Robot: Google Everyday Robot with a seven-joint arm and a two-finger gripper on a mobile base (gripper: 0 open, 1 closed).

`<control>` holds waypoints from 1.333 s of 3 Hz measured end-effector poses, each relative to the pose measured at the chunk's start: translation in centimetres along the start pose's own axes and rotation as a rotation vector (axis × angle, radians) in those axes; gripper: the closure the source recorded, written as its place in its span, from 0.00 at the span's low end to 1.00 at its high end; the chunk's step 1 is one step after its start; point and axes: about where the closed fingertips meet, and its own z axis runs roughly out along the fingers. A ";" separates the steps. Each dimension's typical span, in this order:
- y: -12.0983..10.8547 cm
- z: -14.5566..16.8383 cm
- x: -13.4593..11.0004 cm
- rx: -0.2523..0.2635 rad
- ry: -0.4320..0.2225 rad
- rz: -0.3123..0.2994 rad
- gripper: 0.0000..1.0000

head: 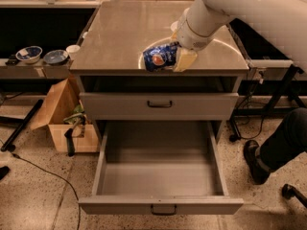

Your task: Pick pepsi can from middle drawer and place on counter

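Note:
My gripper is shut on the dark-blue pepsi can, which lies on its side with its red-white-blue logo facing out. The can is held just above the front edge of the counter, over the pale circular arc. The white arm reaches in from the upper right. The middle drawer is pulled fully open below and nothing shows inside it. The like-fronted drawer above it is closed.
A side shelf at the left holds small bowls. An open cardboard box stands on the floor left of the cabinet. A person's leg and shoe are at the right. A white bowl is partly hidden behind my arm.

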 end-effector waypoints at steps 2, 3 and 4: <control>-2.5 1.1 1.1 0.013 0.003 0.009 1.00; -4.4 1.6 0.9 0.022 0.005 -0.012 1.00; -6.7 2.6 0.4 0.024 -0.002 -0.041 1.00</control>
